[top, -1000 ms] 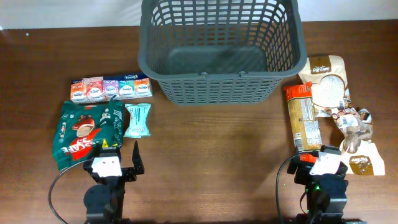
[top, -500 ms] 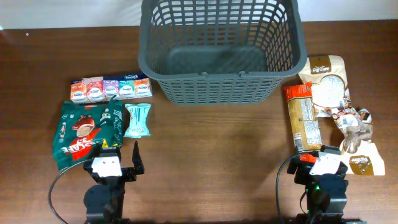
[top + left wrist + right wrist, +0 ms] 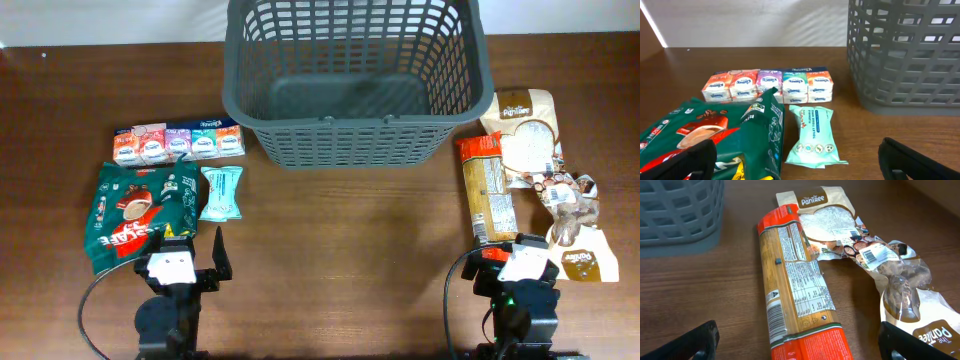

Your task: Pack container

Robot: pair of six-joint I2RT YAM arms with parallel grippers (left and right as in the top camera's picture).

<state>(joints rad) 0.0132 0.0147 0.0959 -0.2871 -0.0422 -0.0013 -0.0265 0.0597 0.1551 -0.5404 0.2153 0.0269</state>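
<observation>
Two arms sit folded low at the near edge of the wooden table (image 3: 340, 235), both pointing toward 12 o'clock. The left gripper (image 3: 186, 245), at 7 o'clock, has its fingers spread wide and empty, one over the edge of a green snack bag (image 3: 130, 205). Just past it lie a pale wipes packet (image 3: 812, 135) and a row of small tissue packs (image 3: 178, 142). The right gripper (image 3: 520, 250), at 5 o'clock, is likewise spread and grips nothing, with the end of a long orange packet (image 3: 797, 295) between its fingers (whether they touch cannot be told). Two brown-and-white pouches (image 3: 832, 222) lie just beyond. The container (image 3: 350, 145) stands upright at 12 o'clock, nothing inside it.
</observation>
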